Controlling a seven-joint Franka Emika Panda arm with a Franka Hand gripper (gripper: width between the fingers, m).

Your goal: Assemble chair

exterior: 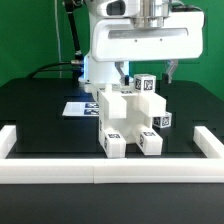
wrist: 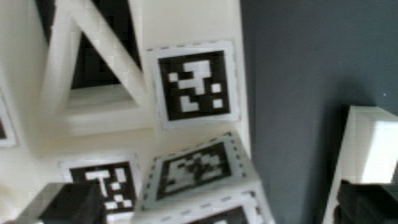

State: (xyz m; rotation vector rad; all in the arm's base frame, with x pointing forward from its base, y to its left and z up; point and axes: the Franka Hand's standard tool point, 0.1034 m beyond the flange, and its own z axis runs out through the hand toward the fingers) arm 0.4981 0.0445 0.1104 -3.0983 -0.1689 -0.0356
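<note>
The chair [exterior: 126, 114] stands partly joined in the middle of the black table: a chunky white block with two tagged legs [exterior: 113, 141] pointing toward the front rail. A tagged part [exterior: 147, 86] sticks up at its top right. My gripper [exterior: 148, 73] hangs just above that part, with its fingers spread to either side. In the wrist view the gripper [wrist: 210, 212] is open. Its dark fingertips [wrist: 50, 206] sit at both lower corners. The tagged white part [wrist: 196, 85] fills the space between them, with a gap on the right side. Nothing is held.
A long white border rail [exterior: 100, 172] runs along the table's front and sides. The marker board [exterior: 78, 108] lies flat behind the chair on the exterior view's left. Another white piece [wrist: 370, 145] shows at the edge of the wrist view.
</note>
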